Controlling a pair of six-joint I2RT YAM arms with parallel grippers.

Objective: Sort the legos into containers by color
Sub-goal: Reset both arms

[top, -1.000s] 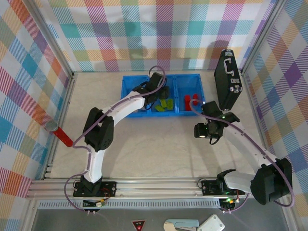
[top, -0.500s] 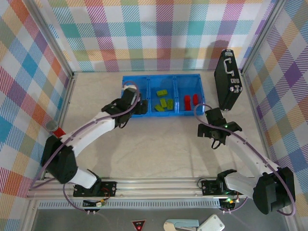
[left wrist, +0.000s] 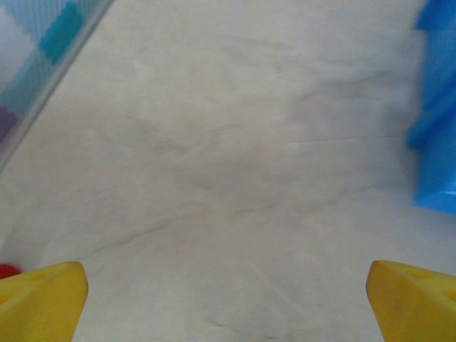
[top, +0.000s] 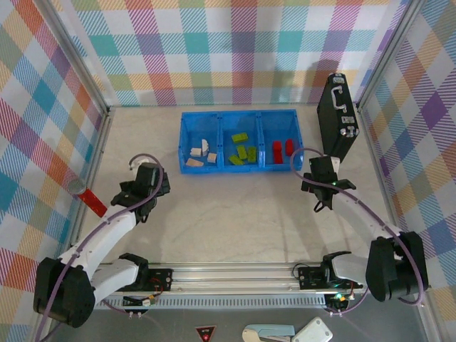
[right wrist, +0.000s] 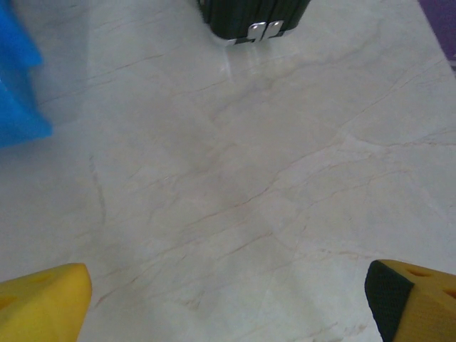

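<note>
Hard to make out: the red legos (top: 283, 148) read as two blobs from above, maybe more stacked, can't tell. A red strip (top: 92, 202) lies at the left edge of the desk (top: 235, 221), not identifiable; the left wrist view catches a red sliver (left wrist: 6, 271) at its border. Only the left wrist view is blurred. The left one cuts the tray (top: 239, 113) to a blue edge (left wrist: 436, 135), the right one to a blue corner (right wrist: 18, 92) and the black case (top: 336, 117) to its near end with two metal fittings (right wrist: 260, 29). Counts: one tray with three compartments, four cream legos (top: 199, 154) left, four lime green (top: 243, 151) middle, the red ones right. Legos are small blocky bricks, far smaller than a compartment, one colour per compartment. The tray sits far middle of the desk and the case stands on its long side just right of it. Left fingers (top: 149, 180) hover over bare desk well left of the tray, spread wide, holding nothing, yellow tips (left wrist: 43, 299) at the frame corners. Right fingers (top: 324, 166) are near the tray's right front corner, close to the case, also spread wide and empty.
</note>
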